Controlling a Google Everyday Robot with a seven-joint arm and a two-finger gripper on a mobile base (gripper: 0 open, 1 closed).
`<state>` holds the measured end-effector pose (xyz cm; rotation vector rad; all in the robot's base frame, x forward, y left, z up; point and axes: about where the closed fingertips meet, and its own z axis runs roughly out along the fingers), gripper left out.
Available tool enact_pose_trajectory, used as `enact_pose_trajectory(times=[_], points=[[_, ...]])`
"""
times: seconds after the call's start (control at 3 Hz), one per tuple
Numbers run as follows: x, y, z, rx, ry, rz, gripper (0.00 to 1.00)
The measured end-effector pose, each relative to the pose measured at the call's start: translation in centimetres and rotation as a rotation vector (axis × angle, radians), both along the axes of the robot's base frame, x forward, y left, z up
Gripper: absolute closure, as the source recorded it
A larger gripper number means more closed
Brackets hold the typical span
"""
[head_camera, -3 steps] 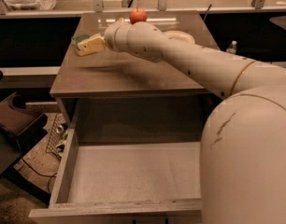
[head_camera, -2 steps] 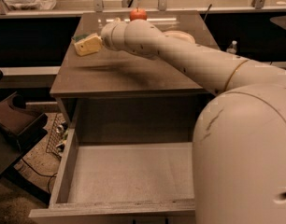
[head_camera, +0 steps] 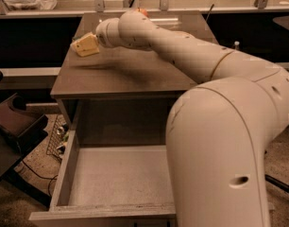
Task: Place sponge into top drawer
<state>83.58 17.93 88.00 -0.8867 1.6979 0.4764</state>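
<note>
1. The jaws of the gripper (head_camera: 94,40), in the upper left of the frame, are open at the sponge (head_camera: 84,46). Little of them shows past the wrist, but the sponge sits on the bench at the tip.
2. Over the last second the gripper has moved, empty, slightly further toward the left of the frame, at much the same height. The jaws have stayed open, and the sponge keeps its tilt with the pale foam facing the camera.
3. The arm (head_camera: 191,56) has swung with it. Its big near link now fills more of the lower right and covers the right part of the top drawer (head_camera: 111,174).
4. The red apple (head_camera: 142,11) showed plainly at the back of the bench a second ago. It is now almost hidden behind the wrist.
5. The top drawer stands pulled out below the bench's front edge, low in the frame.
6. By my reading the pick-up is still to come and the carry has not begun. The empty gripper is over the bench's left side, well apart from the drawer. It has yet to close on the sponge.
</note>
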Motion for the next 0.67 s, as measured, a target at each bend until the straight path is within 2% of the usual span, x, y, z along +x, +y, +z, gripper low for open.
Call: enact_pose_trajectory(times=[0.67], points=[[0.79, 0.91, -1.36, 0.003, 0.077, 0.018, 0.0]])
